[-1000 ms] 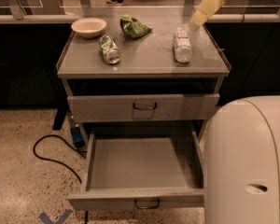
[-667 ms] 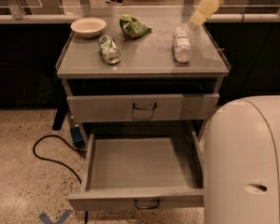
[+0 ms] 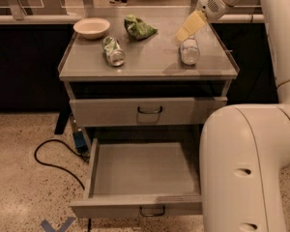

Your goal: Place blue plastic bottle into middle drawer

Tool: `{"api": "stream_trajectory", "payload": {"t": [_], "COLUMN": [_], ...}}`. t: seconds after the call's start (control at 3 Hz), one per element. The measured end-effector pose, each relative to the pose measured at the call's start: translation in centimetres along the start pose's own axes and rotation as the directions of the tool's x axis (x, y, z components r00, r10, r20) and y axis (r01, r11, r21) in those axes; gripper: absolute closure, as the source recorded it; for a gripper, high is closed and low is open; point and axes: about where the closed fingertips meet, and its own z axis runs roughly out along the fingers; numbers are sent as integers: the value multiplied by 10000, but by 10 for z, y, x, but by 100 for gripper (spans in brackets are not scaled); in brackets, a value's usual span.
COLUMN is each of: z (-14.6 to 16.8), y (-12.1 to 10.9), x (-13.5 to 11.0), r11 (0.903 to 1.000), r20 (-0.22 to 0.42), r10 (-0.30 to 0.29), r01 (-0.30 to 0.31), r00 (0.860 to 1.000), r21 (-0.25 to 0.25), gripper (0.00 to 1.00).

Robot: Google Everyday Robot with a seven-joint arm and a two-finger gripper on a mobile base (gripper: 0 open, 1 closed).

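— Where is the gripper [image 3: 182,35] seen?

— At the far right of the grey metal cabinet top [image 3: 150,64]. It is carried on the white arm [image 3: 246,168] and angled down to the left. Its yellowish tip is held just over the far end of the blue plastic bottle [image 3: 189,51], a small clear one with a white label. Whether the bottle is touched cannot be told, but the gripper is open; nothing is seen lifted by it.

— And where is the bottle placed?

— It rests on the cabinet top, near the right edge, well apart from the other things there.

— What else is found on top?

— A shallow white bowl [image 3: 92,27] is set at the far left. A crumpled green bag [image 3: 139,27] lies to the right of it. A crushed green-labelled container [image 3: 113,50] lies on its side nearer, left of centre.

— How are the drawers found?

— The upper handled grey drawer [image 3: 147,111] is shut. Below it, the wide shallow grey middle drawer [image 3: 135,208] is pulled out toward the near side, and its bare floor is shown. A small dark wire handle is fixed at its front centre.

— And the floor?

— A black cable [image 3: 50,153] is looped on the speckled floor [image 3: 19,178], left of the open drawer.
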Motion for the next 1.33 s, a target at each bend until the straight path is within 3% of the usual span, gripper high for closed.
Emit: {"api": "stream_trajectory", "payload": {"t": [1.0, 1.33], "z": [21, 25], "y": [1, -5], "x": [1, 1], "r11": [9991, 9961], "r20": [-334, -396], "r10": [391, 876], "r01": [-396, -872], "r00": [9987, 9954], "r21": [-137, 119], "gripper": [0, 0]}}
